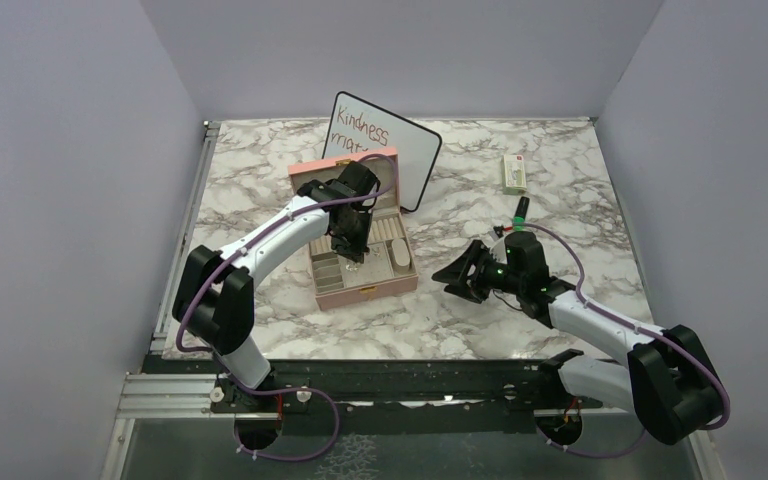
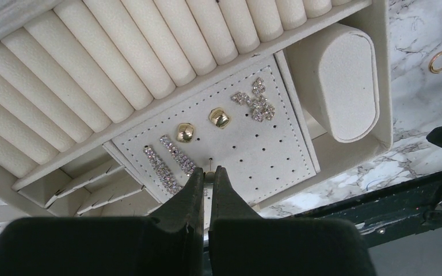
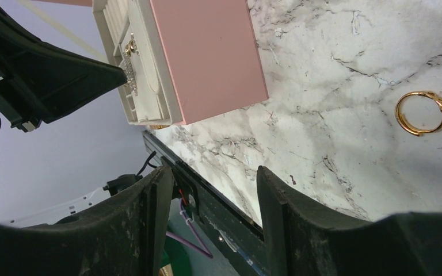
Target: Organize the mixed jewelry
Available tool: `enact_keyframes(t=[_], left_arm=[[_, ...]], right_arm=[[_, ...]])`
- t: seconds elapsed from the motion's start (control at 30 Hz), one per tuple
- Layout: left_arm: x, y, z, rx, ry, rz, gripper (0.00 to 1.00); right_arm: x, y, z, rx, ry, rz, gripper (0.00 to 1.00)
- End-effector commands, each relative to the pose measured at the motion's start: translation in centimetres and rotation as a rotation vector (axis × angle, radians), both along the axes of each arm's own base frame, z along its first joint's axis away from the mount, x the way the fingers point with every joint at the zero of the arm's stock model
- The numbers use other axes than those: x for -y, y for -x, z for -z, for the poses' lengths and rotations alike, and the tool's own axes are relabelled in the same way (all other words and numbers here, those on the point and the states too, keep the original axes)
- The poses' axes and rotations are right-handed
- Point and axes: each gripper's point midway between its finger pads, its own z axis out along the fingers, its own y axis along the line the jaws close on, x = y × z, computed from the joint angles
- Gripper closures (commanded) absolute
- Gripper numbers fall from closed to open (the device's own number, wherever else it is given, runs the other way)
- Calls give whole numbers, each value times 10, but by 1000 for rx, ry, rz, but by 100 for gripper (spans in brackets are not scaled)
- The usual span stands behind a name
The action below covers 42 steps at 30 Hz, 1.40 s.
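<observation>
The pink jewelry box [image 1: 365, 293] lies open at mid table. My left gripper [image 1: 352, 255] reaches into it. In the left wrist view the left gripper [image 2: 209, 174] is shut on a tiny gold stud earring [image 2: 209, 176], whose pin points at a hole in the perforated cream pad [image 2: 259, 155]. Two gold studs [image 2: 185, 131], two rhinestone bars [image 2: 161, 168] and a crystal cluster [image 2: 255, 100] sit on that pad. A gold ring [image 3: 420, 112] lies on the marble right of the box; it also shows in the left wrist view [image 2: 441, 61]. My right gripper [image 3: 214, 172] is open and empty, low over the table [image 1: 460, 278].
The box also holds cream ring rolls [image 2: 121, 57] and an oval cushion [image 2: 348, 83]. A small whiteboard [image 1: 405, 160] leans behind the box. A white-green packet [image 1: 514, 173] lies at the back right. The table's black front rail [image 3: 218, 190] runs below the right fingers.
</observation>
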Motion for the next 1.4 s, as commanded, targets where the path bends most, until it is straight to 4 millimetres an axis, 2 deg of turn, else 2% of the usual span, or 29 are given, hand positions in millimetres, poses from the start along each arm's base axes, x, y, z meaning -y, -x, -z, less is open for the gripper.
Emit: enact_keyframes(t=[0.0, 0.43, 0.53, 0.77, 1.13, 1.37], left_arm=[[1, 1, 5, -5, -5, 4, 100], [1, 2, 11, -14, -5, -3, 99], [3, 2, 10, -14, 2, -5, 96], [5, 1, 2, -3, 27, -15, 80], [8, 2, -5, 8, 51, -19, 77], [7, 2, -19, 39, 73, -50, 68]], right_arm=[[3, -1, 4, -5, 10, 21, 40], [4, -1, 4, -4, 11, 22, 41], [4, -1, 3, -2, 10, 21, 40], [4, -1, 2, 1, 8, 22, 41], [4, -1, -1, 10, 7, 25, 41], [6, -8, -6, 39, 32, 32, 41]])
